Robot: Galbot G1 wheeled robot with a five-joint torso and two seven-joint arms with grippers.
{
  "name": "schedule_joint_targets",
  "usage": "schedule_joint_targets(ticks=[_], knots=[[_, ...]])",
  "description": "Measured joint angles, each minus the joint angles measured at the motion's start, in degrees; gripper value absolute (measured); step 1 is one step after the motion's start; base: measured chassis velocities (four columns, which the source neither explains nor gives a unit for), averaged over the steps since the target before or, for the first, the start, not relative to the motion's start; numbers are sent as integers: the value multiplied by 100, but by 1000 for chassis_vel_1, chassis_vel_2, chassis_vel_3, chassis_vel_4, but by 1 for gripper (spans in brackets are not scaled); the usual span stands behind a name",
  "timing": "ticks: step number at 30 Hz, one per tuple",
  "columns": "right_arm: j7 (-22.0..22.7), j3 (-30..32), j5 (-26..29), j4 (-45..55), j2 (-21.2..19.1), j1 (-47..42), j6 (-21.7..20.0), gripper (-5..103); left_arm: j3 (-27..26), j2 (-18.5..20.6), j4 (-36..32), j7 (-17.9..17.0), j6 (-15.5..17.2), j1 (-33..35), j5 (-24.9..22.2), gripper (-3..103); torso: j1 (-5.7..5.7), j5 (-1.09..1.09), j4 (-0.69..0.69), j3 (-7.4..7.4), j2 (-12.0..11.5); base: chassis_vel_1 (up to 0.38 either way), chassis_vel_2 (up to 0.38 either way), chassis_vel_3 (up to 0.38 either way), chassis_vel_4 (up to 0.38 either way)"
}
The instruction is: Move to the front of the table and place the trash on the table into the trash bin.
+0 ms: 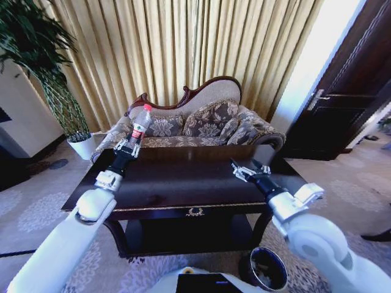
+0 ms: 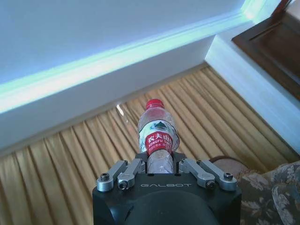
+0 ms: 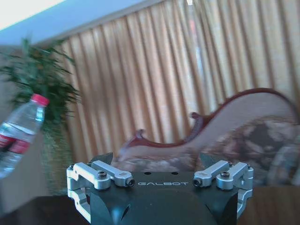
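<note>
A small clear plastic bottle with a red-and-white label [image 1: 140,127] is held tilted, clenched in the left gripper [image 1: 129,145], above the far left of the dark glossy wooden counter [image 1: 183,183]. The right gripper [image 1: 244,169] is spread wide over the counter's right side. The round dark trash bin [image 1: 267,268] is seen on the floor, near right.
</note>
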Motion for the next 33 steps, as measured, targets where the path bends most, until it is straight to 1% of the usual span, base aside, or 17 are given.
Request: schedule_joint_targets(ticks=[1, 2, 5, 6, 9, 13, 15, 16, 20, 21, 24, 25, 27, 28, 30, 31, 33], knots=[[-57, -46, 343, 1, -209, 245, 24, 100, 35, 31, -11, 22, -134, -30, 137, 25, 0, 0, 1, 0, 0, 0, 0, 0, 0], [-57, -46, 343, 1, -209, 245, 24, 100, 35, 31, -11, 22, -134, -30, 137, 25, 0, 0, 1, 0, 0, 0, 0, 0, 0], [-314, -144, 977, -2, -551, 696, 53, 100, 182, 48, -39, 38, -295, -163, 387, 24, 0, 0, 0, 0, 0, 0, 0, 0, 0], [-314, -144, 977, -2, -551, 696, 53, 100, 182, 48, -39, 38, -295, -163, 387, 24, 0, 0, 0, 0, 0, 0, 0, 0, 0], [-572, -386, 1356, -103, -739, 1157, 68, 100, 421, 99, -74, 111, -315, -420, 521, 24, 0, 0, 1, 0, 0, 0, 0, 0, 0], [-735, -588, 1443, -238, -792, 1449, 67, 100, 688, 219, -51, 181, -315, -727, 577, 24, 0, 0, 0, 0, 0, 0, 0, 0, 0], [-857, -751, 1473, -359, -801, 1682, 46, 100, 983, 347, -17, 204, -315, -1017, 582, 24, 0, 1, 0, 0, 0, 0, 0, 0, 0], [-857, -751, 1473, -359, -801, 1682, 46, 100, 983, 347, -17, 204, -315, -1017, 582, 24, 0, 1, 0, 0, 0, 0, 0, 0, 0], [-979, -1117, 1433, -570, -730, 2234, -1, 100, 1563, 515, 37, 199, -280, -1502, 587, 24, 0, 0, 0, 0, 0, 0, 0, 0, 0], [-979, -1117, 1433, -570, -730, 2234, -1, 100, 1563, 515, 37, 199, -280, -1502, 587, 24, 0, 0, 0, 0, 0, 0, 0, 0, 0], [-998, -1538, 1424, -706, -655, 2772, -29, 100, 2018, 664, 55, 198, -261, -1943, 605, 24, -1, -1, 1, 0, 0, 0, 0, 0, 0], [-998, -1538, 1424, -706, -655, 2772, -29, 100, 2018, 664, 55, 198, -261, -1943, 605, 24, -1, -1, 1, 0, 0, 0, 0, 0, 0], [-998, -1787, 1430, -768, -587, 3049, -33, 100, 2279, 749, 66, 204, -264, -2206, 613, 24, 0, 0, 1, 0, 0, 0, 0, 0, 0], [-998, -1787, 1430, -768, -587, 3049, -33, 100, 2279, 749, 66, 204, -264, -2206, 613, 24, 0, 0, 1, 0, 0, 0, 0, 0, 0], [-1003, -2053, 1424, -840, -490, 3309, -44, 100, 2635, 831, 57, 178, -271, -2502, 601, 24, -1, 0, 1, 0, 0, 0, 0, 0, 0], [-1003, -2053, 1424, -840, -490, 3309, -44, 100, 2635, 831, 57, 178, -271, -2502, 601, 24, -1, 0, 1, 0, 0, 0, 0, 0, 0], [-1004, -2195, 1423, -903, -433, 3467, -48, 100, 2839, 874, 41, 153, -271, -2676, 598, 24, -1, 0, 1, 0, 0, 0, 0, 0, 0]])
